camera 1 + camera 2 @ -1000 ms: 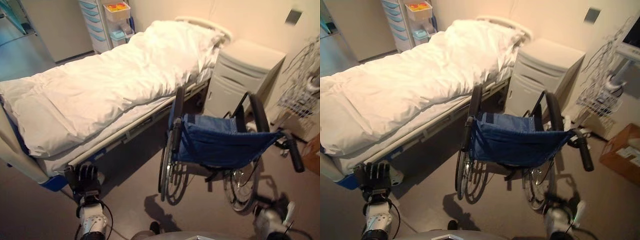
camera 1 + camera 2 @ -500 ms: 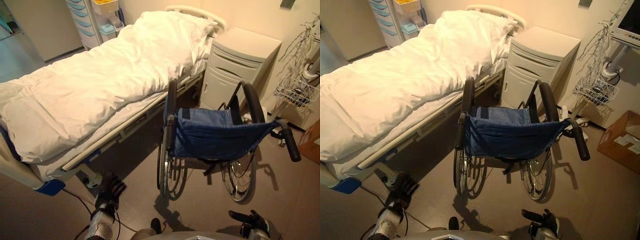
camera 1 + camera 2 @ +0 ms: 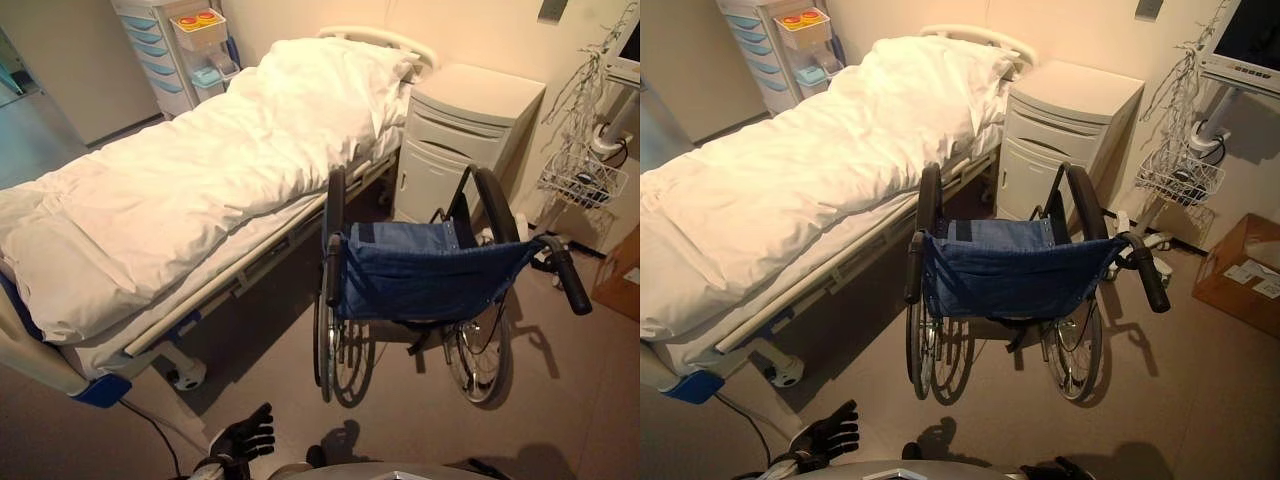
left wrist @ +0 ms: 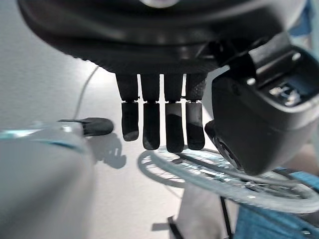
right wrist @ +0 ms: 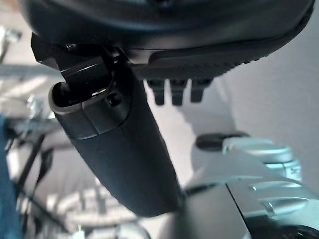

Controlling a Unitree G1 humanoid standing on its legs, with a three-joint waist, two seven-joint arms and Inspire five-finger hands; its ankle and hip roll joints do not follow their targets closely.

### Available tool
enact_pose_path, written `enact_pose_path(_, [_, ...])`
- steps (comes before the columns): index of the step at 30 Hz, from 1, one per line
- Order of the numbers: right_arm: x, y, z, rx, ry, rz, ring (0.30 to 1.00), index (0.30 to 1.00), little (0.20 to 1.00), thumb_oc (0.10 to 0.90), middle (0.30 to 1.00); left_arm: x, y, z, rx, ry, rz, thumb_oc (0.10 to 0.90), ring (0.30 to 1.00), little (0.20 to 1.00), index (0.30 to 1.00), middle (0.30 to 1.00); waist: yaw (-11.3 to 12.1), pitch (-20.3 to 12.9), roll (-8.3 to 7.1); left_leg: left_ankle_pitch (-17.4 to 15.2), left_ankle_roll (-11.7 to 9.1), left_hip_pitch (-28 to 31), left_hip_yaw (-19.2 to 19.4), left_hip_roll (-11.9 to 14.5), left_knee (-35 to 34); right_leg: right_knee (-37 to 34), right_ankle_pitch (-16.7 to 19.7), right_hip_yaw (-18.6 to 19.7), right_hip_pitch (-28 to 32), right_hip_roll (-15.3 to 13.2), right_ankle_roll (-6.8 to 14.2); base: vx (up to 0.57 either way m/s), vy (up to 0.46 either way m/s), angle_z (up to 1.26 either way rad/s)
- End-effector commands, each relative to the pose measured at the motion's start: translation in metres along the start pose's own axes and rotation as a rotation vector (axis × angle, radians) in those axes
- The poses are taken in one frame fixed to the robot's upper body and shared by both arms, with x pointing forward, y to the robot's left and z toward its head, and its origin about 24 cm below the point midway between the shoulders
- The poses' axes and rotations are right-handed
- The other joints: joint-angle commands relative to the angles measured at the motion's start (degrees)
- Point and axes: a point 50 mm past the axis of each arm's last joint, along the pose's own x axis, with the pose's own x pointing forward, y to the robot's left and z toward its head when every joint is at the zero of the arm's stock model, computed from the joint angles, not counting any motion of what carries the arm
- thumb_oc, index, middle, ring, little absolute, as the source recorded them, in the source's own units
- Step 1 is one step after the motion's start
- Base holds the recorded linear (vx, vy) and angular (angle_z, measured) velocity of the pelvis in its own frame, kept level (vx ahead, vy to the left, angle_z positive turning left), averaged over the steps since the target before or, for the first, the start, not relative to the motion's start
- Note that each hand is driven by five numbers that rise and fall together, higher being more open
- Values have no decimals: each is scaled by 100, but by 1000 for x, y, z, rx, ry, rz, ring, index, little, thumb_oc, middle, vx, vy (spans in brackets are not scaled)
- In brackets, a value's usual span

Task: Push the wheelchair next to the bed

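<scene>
The wheelchair (image 3: 420,285) sits right beside the bed (image 3: 180,190), handles free. Left hand (image 3: 243,440) hangs low with relaxed, empty fingers; the right hand (image 5: 119,164) looks loose too. Pushing further risks jamming the wheel into the bed frame.

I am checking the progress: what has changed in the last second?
Both arms dropped lower: the left hand, fingers straight, is now near the view's bottom edge; the right hand is barely visible. Neither took hold of the wheelchair, which stands beside the bed as before. The camera shifted.

Blue-seated black wheelchair (image 3: 430,285), white-quilted bed (image 3: 200,180), cream cabinet (image 3: 465,135), brown floor (image 3: 560,400).
</scene>
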Motion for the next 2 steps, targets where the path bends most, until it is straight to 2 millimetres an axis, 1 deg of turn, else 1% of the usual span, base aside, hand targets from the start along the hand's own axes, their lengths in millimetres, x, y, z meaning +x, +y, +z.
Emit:
enact_pose_path(1, [2, 7, 44, -122, -217, 66, 900, 900, 900, 800, 900, 5, -1, 26, 7, -86, -15, 800, 900, 900, 900, 900, 23, 119, 106, -752, -208, 431, 148, -136, 120, 373, 196, -67, -508, 245, -123, 0, 0, 0])
enact_pose_path(2, [2, 11, 44, -134, -219, 97, 900, 900, 900, 800, 900, 5, -3, 24, 24, -79, -28, 800, 900, 900, 900, 900, 24, 125, 102, -759, -206, 423, 139, -140, 133, 379, 190, -71, -512, 242, -127, 0, 0, 0])
